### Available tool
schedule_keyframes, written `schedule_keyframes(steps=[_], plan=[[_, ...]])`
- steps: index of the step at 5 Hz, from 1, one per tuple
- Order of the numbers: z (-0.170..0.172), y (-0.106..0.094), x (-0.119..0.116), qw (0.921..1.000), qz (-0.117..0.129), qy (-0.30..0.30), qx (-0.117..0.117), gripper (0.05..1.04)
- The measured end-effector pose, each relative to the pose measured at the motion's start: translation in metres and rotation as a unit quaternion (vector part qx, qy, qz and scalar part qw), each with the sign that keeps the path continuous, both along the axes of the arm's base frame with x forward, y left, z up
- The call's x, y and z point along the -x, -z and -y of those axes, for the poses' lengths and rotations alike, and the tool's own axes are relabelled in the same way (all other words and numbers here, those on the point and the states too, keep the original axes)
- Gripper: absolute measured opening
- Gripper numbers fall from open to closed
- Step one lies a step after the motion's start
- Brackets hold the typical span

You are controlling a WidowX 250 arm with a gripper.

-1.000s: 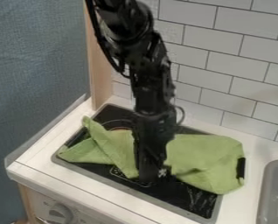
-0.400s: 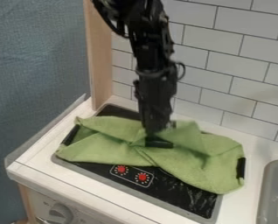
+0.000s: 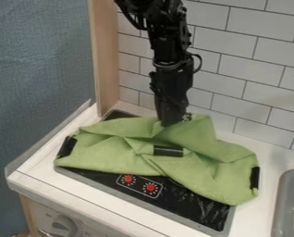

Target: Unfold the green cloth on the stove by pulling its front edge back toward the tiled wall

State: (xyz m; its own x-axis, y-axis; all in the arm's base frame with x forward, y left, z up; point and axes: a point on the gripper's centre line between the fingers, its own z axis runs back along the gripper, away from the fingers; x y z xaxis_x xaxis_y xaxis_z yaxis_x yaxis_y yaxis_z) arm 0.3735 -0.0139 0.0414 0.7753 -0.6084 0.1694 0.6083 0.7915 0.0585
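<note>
camera view | one gripper [image 3: 169, 123] at one green cloth [image 3: 117, 159] | two red dots [image 3: 128, 178]

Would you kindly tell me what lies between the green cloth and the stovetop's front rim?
In the camera view, a strip of black stovetop, with two red marks, lies between the green cloth and the front rim.

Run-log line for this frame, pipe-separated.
gripper: at rear folds of green cloth | hold: unclear | cloth: bunched across black stovetop | red marks: uncovered, in front of cloth | sink: right of stovetop
</note>
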Motion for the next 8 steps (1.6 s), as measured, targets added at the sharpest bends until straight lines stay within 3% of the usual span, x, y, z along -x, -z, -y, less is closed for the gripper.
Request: schedule_keyframes(steps=[2, 4, 6, 7, 8], plan=[[-0.011, 0.01, -0.036, 0.9988, 0.035, -0.016, -0.031, 0.063], [-0.019, 0.03, -0.057, 0.9983, 0.017, -0.024, -0.05, 0.063], [-0.036, 0.034, -0.07, 0.9973, 0.025, -0.047, -0.05, 0.063], [-0.038, 0.031, -0.073, 0.997, 0.032, -0.049, -0.052, 0.087], [-0.04, 0.034, -0.074, 0.9962, 0.026, -0.062, -0.056, 0.253]])
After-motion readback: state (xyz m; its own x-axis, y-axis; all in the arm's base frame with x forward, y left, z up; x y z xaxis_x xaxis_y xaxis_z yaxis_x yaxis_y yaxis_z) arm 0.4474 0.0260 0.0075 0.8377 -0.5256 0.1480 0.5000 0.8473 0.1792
